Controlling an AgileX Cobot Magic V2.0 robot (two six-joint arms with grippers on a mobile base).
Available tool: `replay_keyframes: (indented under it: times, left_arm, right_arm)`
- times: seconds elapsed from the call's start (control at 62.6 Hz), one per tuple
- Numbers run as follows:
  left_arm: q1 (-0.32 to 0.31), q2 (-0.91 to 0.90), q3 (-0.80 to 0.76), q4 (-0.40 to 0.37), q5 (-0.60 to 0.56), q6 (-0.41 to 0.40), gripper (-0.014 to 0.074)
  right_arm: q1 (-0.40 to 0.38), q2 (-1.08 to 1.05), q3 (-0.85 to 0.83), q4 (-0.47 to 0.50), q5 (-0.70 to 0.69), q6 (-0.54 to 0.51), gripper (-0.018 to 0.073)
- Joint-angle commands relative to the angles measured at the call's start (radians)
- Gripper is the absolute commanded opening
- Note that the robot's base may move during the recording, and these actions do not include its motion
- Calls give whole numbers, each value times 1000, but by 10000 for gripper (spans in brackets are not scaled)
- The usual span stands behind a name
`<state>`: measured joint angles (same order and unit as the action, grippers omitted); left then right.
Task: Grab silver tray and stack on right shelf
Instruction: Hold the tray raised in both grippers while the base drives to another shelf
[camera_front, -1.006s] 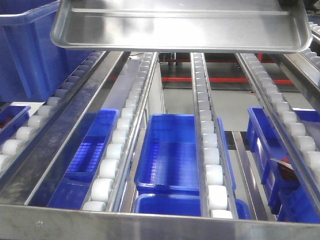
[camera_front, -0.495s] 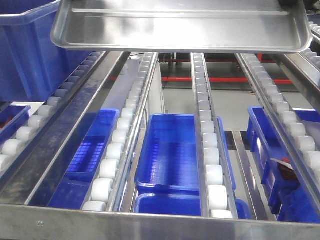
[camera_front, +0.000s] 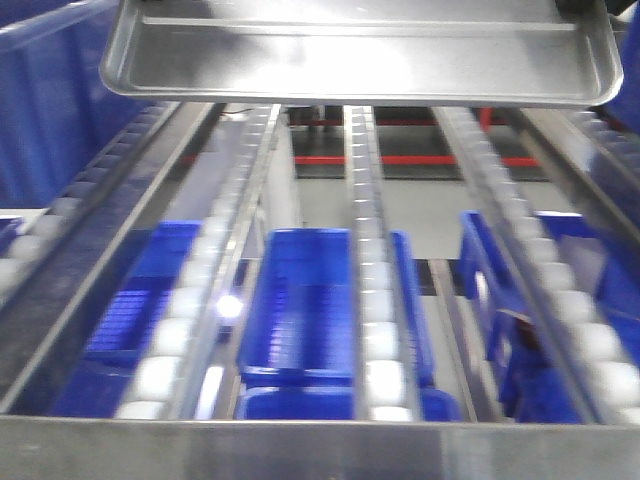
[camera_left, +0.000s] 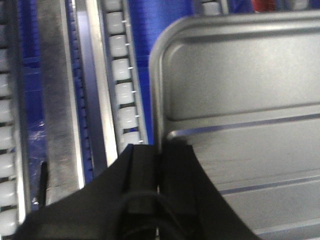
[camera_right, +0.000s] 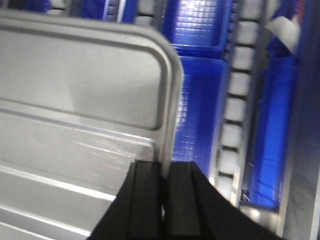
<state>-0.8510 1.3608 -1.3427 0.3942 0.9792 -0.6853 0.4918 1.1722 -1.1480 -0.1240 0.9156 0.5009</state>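
Roller lanes (camera_front: 365, 250) of the right shelf (camera_front: 320, 450) lie below the silver tray (camera_front: 360, 60), held above them, long axis crosswise; left fingers (camera_left: 177, 170) and right fingers (camera_right: 147, 185) each pinch one end rim.

right shelf (camera_front: 320, 450): steel front rail, white roller lanes (camera_front: 375, 330)
a blue crate (camera_front: 50, 110) sat on the left lanes; blue bins (camera_front: 300, 300) lay beneath.

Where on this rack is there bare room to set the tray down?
The roller lanes right of the big blue crate lie bare, from the front rail back to beneath the silver tray. Left is crowded by that crate; lower crates fill the gaps below.
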Motion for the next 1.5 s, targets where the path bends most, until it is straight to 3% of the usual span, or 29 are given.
replay_keyframes:
  times: [0.0, 1.485]
  left_arm:
    - [-5, -27, -30, 53, 1, 23, -93]
    - [-5, -26, -30, 53, 1, 23, -93]
  right_arm:
    - [-3, -31, -40, -46, -45, -14, 59]
    - [-3, -31, -40, -46, -45, -14, 59]
